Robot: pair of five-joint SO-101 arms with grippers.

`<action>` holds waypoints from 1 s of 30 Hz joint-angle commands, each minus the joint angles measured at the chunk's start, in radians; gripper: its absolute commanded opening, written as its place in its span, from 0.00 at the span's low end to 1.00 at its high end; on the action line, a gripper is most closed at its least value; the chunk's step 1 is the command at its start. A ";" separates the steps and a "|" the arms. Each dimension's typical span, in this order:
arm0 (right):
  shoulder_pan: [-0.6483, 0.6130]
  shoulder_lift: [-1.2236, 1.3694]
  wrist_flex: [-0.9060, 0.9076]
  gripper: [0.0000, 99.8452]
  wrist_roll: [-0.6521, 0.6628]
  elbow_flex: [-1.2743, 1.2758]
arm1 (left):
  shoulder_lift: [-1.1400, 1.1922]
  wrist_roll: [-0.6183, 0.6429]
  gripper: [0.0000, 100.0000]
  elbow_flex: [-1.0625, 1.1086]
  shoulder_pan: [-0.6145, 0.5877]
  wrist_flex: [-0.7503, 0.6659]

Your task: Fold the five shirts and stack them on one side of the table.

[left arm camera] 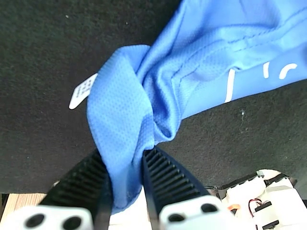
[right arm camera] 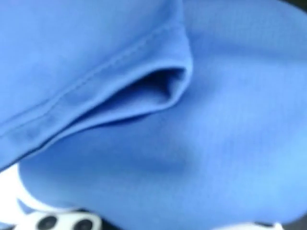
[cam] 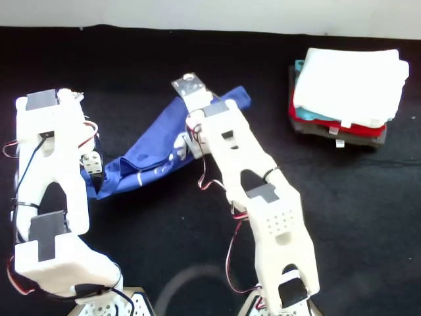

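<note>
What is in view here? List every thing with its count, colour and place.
blue shirt: one, blue with white marks, unfolded and bunched, stretched between the two grippers in the middle-left of the table
folded shirts: one stack, four layers seen, white on top, then teal, red and dark at the bottom, at the table's far right
tag: one, white, on the blue shirt's end near the left gripper
table: one, black surface, under everything
left gripper: one, black fingers on a white arm, clamped on the blue shirt's near end
right gripper: one, on a white arm, at the blue shirt's far end
</note>
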 commanded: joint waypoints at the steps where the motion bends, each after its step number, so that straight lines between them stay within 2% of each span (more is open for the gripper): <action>1: 0.022 0.082 0.081 0.20 0.003 -0.189 | -0.013 -0.002 0.01 -0.015 0.013 0.000; 5: 0.042 0.102 0.243 0.00 0.000 -0.369 | -0.013 -0.002 0.01 -0.016 0.013 0.000; 15: 0.120 0.102 0.665 0.01 0.006 -0.978 | -0.021 0.000 0.01 -0.183 0.031 0.049; 18: 0.136 0.085 0.662 0.01 0.006 -1.102 | -0.081 0.000 0.01 -0.193 0.077 0.051; 25: 0.143 -0.162 0.664 0.01 0.006 -1.047 | -0.387 0.002 0.01 -0.217 0.232 0.049; 30: 0.143 -0.507 0.662 0.01 0.014 -0.760 | -0.575 0.002 0.01 -0.228 0.246 0.044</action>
